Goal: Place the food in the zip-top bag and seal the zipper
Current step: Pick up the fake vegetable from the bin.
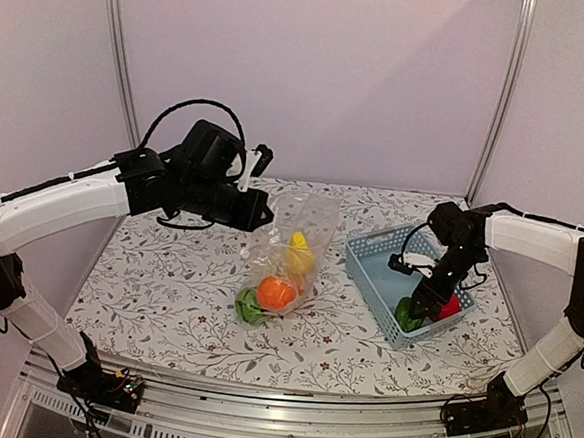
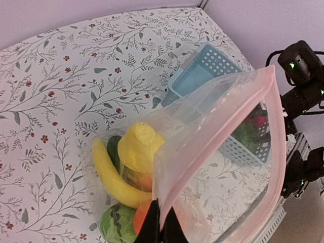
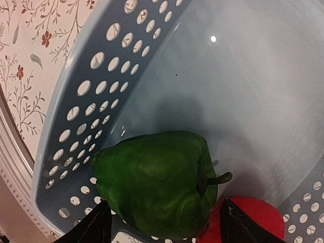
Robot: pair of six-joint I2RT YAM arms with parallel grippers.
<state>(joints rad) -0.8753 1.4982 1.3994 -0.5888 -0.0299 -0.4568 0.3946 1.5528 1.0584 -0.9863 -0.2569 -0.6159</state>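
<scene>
My left gripper (image 2: pixel 161 225) is clenched on the pale pink zipper strip (image 2: pixel 277 111) of the clear crinkly plastic bag (image 2: pixel 228 126) and holds its mouth lifted. Inside the bag lie the yellow banana (image 2: pixel 109 177), yellow lemon (image 2: pixel 139 147), orange (image 2: pixel 143 218) and striped green watermelon (image 2: pixel 115 226). My right gripper (image 3: pixel 164 228) is released, its fingers on either side of the green toy pepper (image 3: pixel 157 182) in the light-blue slotted basket (image 3: pixel 86 96), beside the red apple (image 3: pixel 258 220).

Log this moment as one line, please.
left gripper: shut on zipper, zip-top bag mouth open | right gripper: open, straddling green pepper | bagged: banana, lemon, orange, watermelon | basket: green pepper, red apple
</scene>
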